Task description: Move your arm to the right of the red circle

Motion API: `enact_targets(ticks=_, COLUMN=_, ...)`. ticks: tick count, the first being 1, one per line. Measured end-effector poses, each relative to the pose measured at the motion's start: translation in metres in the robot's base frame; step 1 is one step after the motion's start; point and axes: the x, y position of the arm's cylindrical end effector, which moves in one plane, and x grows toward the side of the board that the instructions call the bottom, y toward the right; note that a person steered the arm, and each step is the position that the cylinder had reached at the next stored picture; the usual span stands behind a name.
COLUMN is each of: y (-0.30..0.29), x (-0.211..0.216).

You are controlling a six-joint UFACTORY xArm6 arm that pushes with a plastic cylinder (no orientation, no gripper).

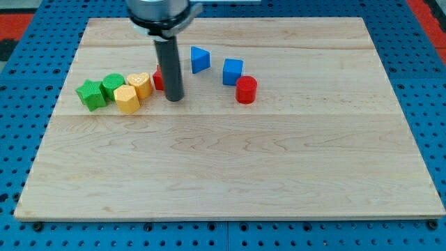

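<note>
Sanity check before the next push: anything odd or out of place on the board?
Nothing damaged or tipped. Only oddity: a red block is mostly hidden behind my tip, shape unclear. The red cylinder stands upright, clear of it.

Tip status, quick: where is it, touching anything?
My tip: holding nothing, at the view's left of the red cylinder block, beside a partly hidden red block; contact unclear.

My tip [174, 98] is dark grey, almost black, on a desk [279, 174] of pale striped wood grain over a blue pegboard [14, 139] dotted with holes. Left of it are a green star [90, 94], a green block [112, 86], a yellow block [127, 100] and a yellow heart [140, 84], and a red block [159, 79] is partly hidden behind it. Right of it are a blue triangle [200, 59], a blue cube [233, 71] and a red circle [246, 90].
</note>
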Motion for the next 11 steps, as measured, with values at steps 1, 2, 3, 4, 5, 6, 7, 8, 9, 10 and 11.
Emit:
enact_targets(ticks=1, y=-0.008, x=-0.009)
enact_targets(ticks=2, y=-0.008, x=-0.015)
enact_targets(ticks=3, y=-0.008, x=0.019)
enact_targets(ticks=4, y=0.02, x=0.06)
enact_targets(ticks=5, y=0.089, x=0.078)
enact_targets(ticks=6, y=0.163, x=0.074)
enact_targets(ticks=7, y=0.212, x=0.05)
enact_targets(ticks=8, y=0.213, x=0.03)
enact_targets(ticks=9, y=0.187, x=0.02)
enact_targets(ticks=10, y=0.165, x=0.012)
enact_targets(ticks=11, y=0.164, x=0.012)
